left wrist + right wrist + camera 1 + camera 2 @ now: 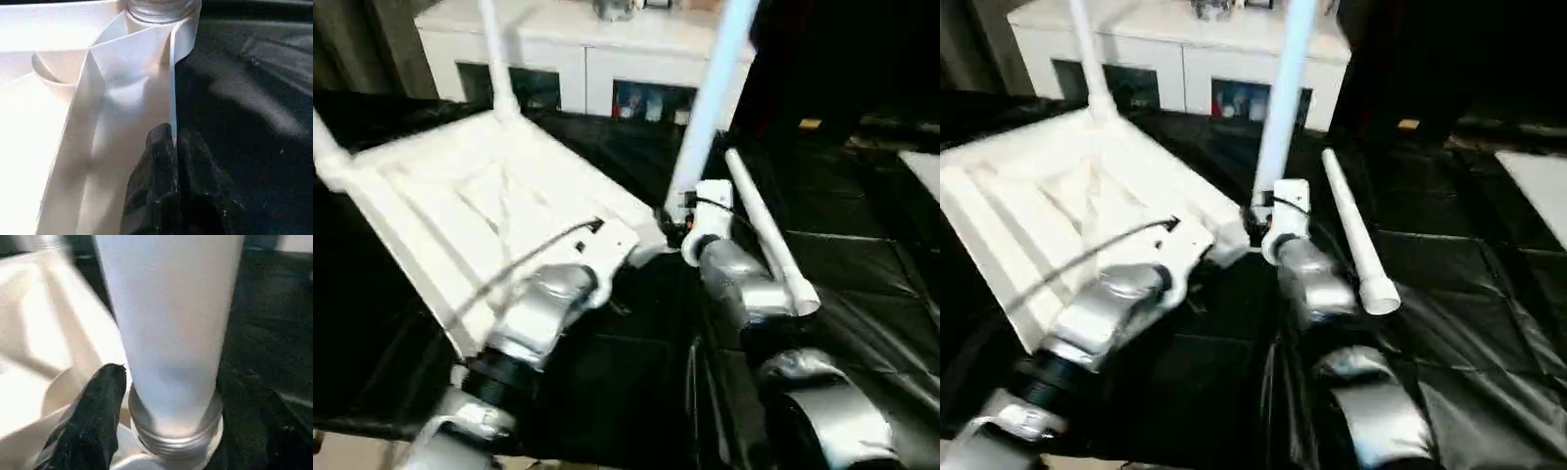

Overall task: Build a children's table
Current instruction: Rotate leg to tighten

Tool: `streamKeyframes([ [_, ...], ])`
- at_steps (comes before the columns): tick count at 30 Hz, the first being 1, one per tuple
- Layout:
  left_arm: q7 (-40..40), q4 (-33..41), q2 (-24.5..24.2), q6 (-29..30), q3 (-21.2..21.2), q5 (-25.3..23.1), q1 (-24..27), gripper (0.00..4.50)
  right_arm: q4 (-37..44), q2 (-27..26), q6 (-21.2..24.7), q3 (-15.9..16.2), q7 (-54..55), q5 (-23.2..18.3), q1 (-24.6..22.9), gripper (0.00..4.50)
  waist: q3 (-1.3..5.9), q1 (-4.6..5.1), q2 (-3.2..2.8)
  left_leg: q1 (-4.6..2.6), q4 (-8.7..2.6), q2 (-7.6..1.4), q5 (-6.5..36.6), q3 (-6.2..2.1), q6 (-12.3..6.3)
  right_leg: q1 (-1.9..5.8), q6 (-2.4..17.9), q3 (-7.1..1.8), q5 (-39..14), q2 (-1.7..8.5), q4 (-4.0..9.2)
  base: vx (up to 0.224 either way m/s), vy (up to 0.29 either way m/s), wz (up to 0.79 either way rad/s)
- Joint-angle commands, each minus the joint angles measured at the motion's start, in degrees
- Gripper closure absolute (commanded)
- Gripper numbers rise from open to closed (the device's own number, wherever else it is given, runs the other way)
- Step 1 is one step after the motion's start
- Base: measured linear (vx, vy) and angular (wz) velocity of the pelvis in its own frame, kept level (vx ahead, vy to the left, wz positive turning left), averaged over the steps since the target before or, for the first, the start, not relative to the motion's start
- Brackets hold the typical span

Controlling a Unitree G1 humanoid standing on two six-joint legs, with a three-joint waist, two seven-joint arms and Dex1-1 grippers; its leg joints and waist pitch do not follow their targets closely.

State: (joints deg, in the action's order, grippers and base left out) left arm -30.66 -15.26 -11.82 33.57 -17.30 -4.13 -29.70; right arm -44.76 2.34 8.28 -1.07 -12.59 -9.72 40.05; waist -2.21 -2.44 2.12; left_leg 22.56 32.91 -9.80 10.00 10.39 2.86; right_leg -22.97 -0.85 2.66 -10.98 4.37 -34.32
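Note:
The white table top (460, 196) lies upside down and tilted on black cloth, ribbed underside up. One leg (496, 59) stands in its far corner socket and another leg (325, 152) juts from the left corner. A third leg (705, 108) rises from the near right corner socket, its threaded base (171, 440) showing in the right wrist view. My right gripper (680, 220) is at that leg's base, beside the socket. My left gripper (171, 134) is shut on the top's thin near rim (171, 73). A loose leg (769, 235) lies on the cloth to the right.
A white cabinet (587, 59) with glass doors stands behind the work. Black cloth (862, 264) covers the surface around the table top. A white edge (925, 166) shows at the far right.

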Motion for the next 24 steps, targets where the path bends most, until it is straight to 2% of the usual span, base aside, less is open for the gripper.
streamKeyframes([
  [1,-3.7,2.2,-1.7,-3.0,-1.6,0.2,0.0,4.5,5.9,2.0,2.9,1.6,-5.7,-1.5,-1.9,1.05,3.5,-0.41,-0.38,-0.97,-3.77,-3.2,7.5,-1.08,-2.51,2.77,11.9,-2.26,0.8,3.78,3.06,0.0,0.0,0.0],
  [2,-7.2,3.2,-3.7,-5.0,-2.4,0.8,0.7,4.5,11.1,4.6,5.4,3.0,-10.4,-2.4,-4.3,0.9,3.47,-0.7,-0.54,-1.04,-3.54,-3.29,5.9,-0.87,-3.37,2.7,12.6,-2.35,3.6,3.77,2.78,0.0,0.0,0.0],
  [3,-9.0,3.8,-4.6,-6.2,-2.7,1.3,1.2,4.5,13.8,5.9,6.9,3.7,-12.7,-2.9,-5.6,0.77,3.36,-0.77,-0.43,-0.99,-3.5,-3.12,5.1,-0.86,-3.92,2.84,12.8,-2.27,4.4,3.55,2.78,0.0,0.0,0.0],
  [4,-9.0,3.8,-4.6,-6.2,-2.7,1.3,1.2,4.5,13.8,5.9,6.9,3.7,-12.7,-2.9,-5.6,0.67,3.42,-1.0,-0.41,-0.99,-3.49,-3.22,4.7,-0.89,-4.31,3.08,12.9,-2.27,5.3,3.56,2.64,0.0,0.0,0.0],
  [5,-16.7,5.5,-8.4,-11.5,-3.5,3.2,2.8,4.5,22.7,12.5,10.0,7.7,-22.5,-3.9,-10.6,0.61,3.3,-1.47,-0.7,-1.28,-3.33,-3.17,4.3,-0.83,-4.86,2.98,13.6,-2.18,6.7,3.26,2.62,0.0,0.0,0.0],
  [6,-17.0,5.6,-8.6,-11.7,-3.5,3.3,2.8,4.5,23.0,12.7,10.1,7.9,-22.9,-3.9,-10.7,0.61,3.47,-1.69,-0.74,-1.45,-3.2,-3.47,4.1,-0.78,-5.16,2.96,13.7,-2.29,7.9,3.44,2.37,0.0,0.0,0.0],
  [7,-17.6,5.8,-8.9,-12.0,-3.5,3.6,3.0,4.5,23.5,13.3,10.3,8.1,-23.6,-3.9,-11.1,0.5,3.43,-1.52,-0.66,-1.42,-3.28,-3.57,4.0,-0.67,-5.1,2.88,14.1,-2.34,8.1,3.45,2.33,0.0,0.0,0.0],
  [8,-22.8,7.5,-11.2,-13.6,-3.5,5.9,4.2,4.5,27.8,17.6,11.2,9.9,-29.7,-4.3,-13.8,0.35,3.31,-1.79,-0.81,-1.65,-3.23,-3.33,5.3,-0.6,-5.07,2.74,14.5,-2.15,6.3,3.2,2.54,0.0,0.0,0.0],
  [9,-24.7,8.2,-12.3,-12.8,-3.4,6.8,4.7,4.5,29.4,19.6,11.3,10.5,-32.6,-4.5,-15.0,0.25,3.25,-1.91,-0.73,-1.72,-3.29,-3.59,6.1,-0.54,-4.95,2.75,14.4,-2.29,5.4,3.38,2.56,0.0,0.0,0.0],
  [10,-26.2,8.6,-13.3,-12.7,-3.4,7.3,4.9,4.5,30.7,21.2,11.4,10.8,-35.0,-4.9,-15.9,0.2,3.13,-2.08,-0.98,-1.7,-3.43,-3.68,7.1,-0.55,-4.49,2.72,14.4,-2.33,3.7,3.47,2.63,0.0,0.0,0.0],
  [11,-27.0,8.6,-13.9,-12.8,-3.4,7.5,5.0,4.5,31.7,22.1,11.8,11.0,-36.3,-5.2,-16.5,0.18,3.06,-2.22,-0.93,-1.95,-3.47,-3.75,8.2,-0.49,-4.03,2.47,14.4,-2.35,1.8,3.44,2.72,0.0,0.0,0.0],
  [12,-27.0,8.6,-13.9,-12.8,-3.4,7.5,5.0,4.5,31.7,22.1,11.8,11.0,-36.3,-5.2,-16.5,0.18,2.93,-2.21,-0.89,-1.88,-3.58,-3.68,8.9,-0.43,-3.81,2.4,14.4,-2.36,0.6,3.33,2.85,0.0,0.0,0.0],
  [13,-28.7,8.2,-15.0,-13.7,-3.1,8.0,5.1,4.5,33.5,24.4,11.5,11.4,-39.0,-5.0,-17.5,0.05,2.8,-2.35,-0.91,-2.12,-3.71,-3.78,10.7,-0.33,-3.0,2.14,14.3,-2.42,-2.3,3.44,3.13,0.0,0.0,0.0],
  [15,-30.6,8.1,-16.2,-14.5,-2.7,8.8,5.3,4.5,34.8,26.2,11.0,12.1,-40.4,-4.5,-18.2,0.05,2.69,-2.58,-0.89,-2.43,-3.82,-3.9,12.8,-0.18,-1.93,1.91,13.5,-2.56,-5.5,3.56,3.44,0.0,0.0,0.0],
  [17,-31.3,8.1,-16.8,-15.0,-2.6,9.0,5.4,4.5,35.6,26.9,11.0,12.9,-41.8,-4.6,-18.5,0.05,2.74,-2.33,-0.89,-2.15,-3.97,-3.82,13.8,-0.29,-0.8,2.01,12.8,-2.58,-7.9,3.61,3.44,0.0,0.0,0.0],
  [20,-31.9,7.9,-17.2,-15.4,-2.4,9.1,5.5,4.5,35.8,27.1,10.7,13.7,-42.5,-3.9,-18.7,0.05,2.81,-2.36,-0.8,-2.13,-3.87,-3.8,13.6,-0.31,-0.57,1.96,12.4,-2.64,-7.9,3.65,3.46,0.0,0.0,0.0],
  [24,-31.9,7.9,-17.1,-15.4,-2.1,9.0,5.6,4.5,33.7,25.8,9.6,13.9,-42.0,-2.5,-18.0,0.05,3.0,-2.37,-0.6,-1.88,-3.45,-3.66,11.8,-0.23,-1.16,1.97,13.0,-2.63,-6.2,3.73,3.07,0.0,0.0,0.0],
])
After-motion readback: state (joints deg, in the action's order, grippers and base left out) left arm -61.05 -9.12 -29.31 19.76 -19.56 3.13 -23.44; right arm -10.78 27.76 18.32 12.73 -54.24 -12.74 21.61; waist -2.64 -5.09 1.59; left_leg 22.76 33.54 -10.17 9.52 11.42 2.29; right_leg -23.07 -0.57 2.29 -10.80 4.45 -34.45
